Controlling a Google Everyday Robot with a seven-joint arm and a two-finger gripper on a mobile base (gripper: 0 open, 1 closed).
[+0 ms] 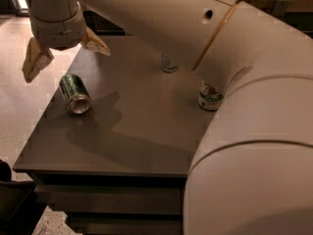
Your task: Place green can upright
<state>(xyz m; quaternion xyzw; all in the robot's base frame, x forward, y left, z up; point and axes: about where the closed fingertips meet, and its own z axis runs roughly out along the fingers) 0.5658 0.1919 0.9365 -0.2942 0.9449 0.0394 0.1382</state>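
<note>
The green can [75,93] lies on its side near the left edge of the grey table [132,131], its silver end facing the front. My gripper [64,58] hangs open just above and behind the can, with one tan finger [35,58] to the left and the other finger [95,42] to the right. It holds nothing. The can is apart from both fingers.
A white can with green and red print [210,96] stands upright at the right, partly behind my arm. A slim blue-and-silver can [169,63] stands at the back. My large white arm [244,131] covers the right side of the view. Tiled floor lies to the left.
</note>
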